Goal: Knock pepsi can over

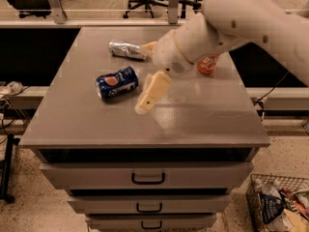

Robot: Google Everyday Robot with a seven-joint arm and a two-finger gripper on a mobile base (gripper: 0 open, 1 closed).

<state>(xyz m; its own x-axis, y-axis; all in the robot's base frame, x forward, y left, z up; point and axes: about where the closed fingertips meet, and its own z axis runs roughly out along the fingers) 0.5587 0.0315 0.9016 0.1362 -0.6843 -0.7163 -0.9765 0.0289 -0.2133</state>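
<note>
Dark blue pepsi can (116, 82) lies on its side on the grey metal worktop (203, 124), left of centre. Cream gripper (150, 94) hangs just beside it, at the can's 3 o'clock. Its grip is open.

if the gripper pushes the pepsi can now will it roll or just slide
The pepsi can lies on its side on the smooth tabletop, so it would probably roll if pushed across its length. It looks undented, so likely stiff. The gripper hangs close beside it, not touching.
</note>
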